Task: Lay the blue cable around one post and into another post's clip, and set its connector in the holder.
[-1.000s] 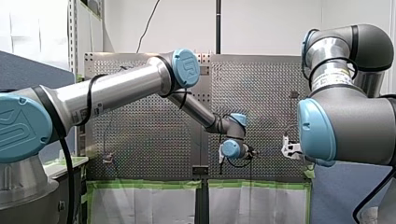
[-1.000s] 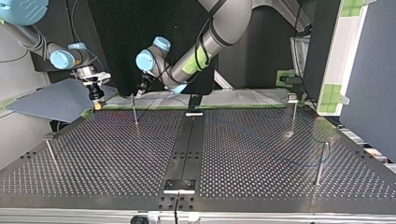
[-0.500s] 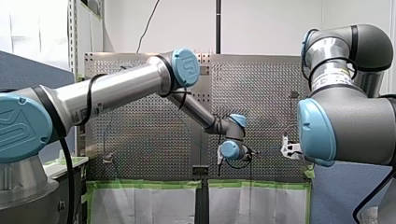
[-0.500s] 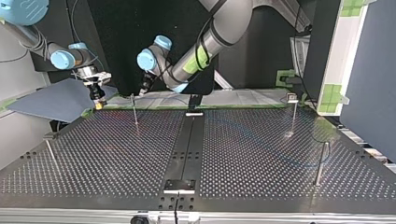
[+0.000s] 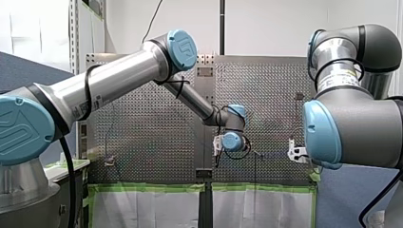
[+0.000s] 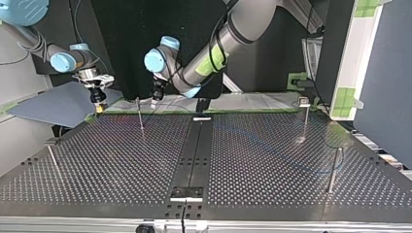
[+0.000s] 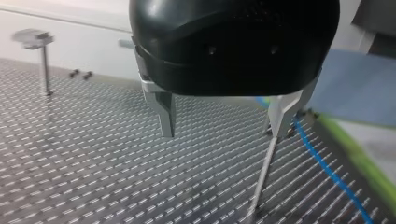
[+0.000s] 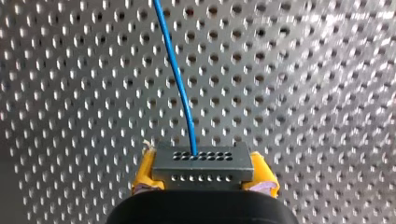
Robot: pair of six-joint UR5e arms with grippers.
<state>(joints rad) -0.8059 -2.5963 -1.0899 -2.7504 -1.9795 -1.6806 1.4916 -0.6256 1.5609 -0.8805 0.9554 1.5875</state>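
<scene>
**LEFT GRIPPER BACKED OFF THE POST; CONNECTOR NOT YET SEATED**

**1. Change.** Over the last second my left arm's elbow has risen, and its wrist has swung toward the front view's left. In the top view the left gripper (image 6: 154, 101) has drawn away from the thin post (image 6: 140, 116) toward the centre rail (image 6: 194, 150). My right arm has held its place.

**2. Gripper state.**
- Left gripper: the metal fingers are spread with nothing between them. In the left wrist view the thin post stands just beside one finger.
- Right gripper (image 8: 202, 174): the yellow pads are clamped on the dark connector (image 8: 202, 161). It hangs at the far edge of the perforated table (image 6: 272, 194), at the top view's left.

**3. Cable position.** The blue cable (image 8: 180, 79) leaves the connector's perforated face. In the left wrist view it runs close past the thin post. Whether it touches the post cannot be told.

**4. Meaning for the task.** The left gripper's retreat suggests that its work at this post is finished. On this reading, clipping the cable and seating the connector remain.

**5. Holders and clips.**
- The plate fixture (image 6: 186, 192) at the near end of the centre rail shows nothing in it. Whether it is the holder cannot be told.
- No cable is visible in either clip-topped post (image 6: 303, 103) (image 6: 50, 141). The clips are too small to confirm this.
</scene>
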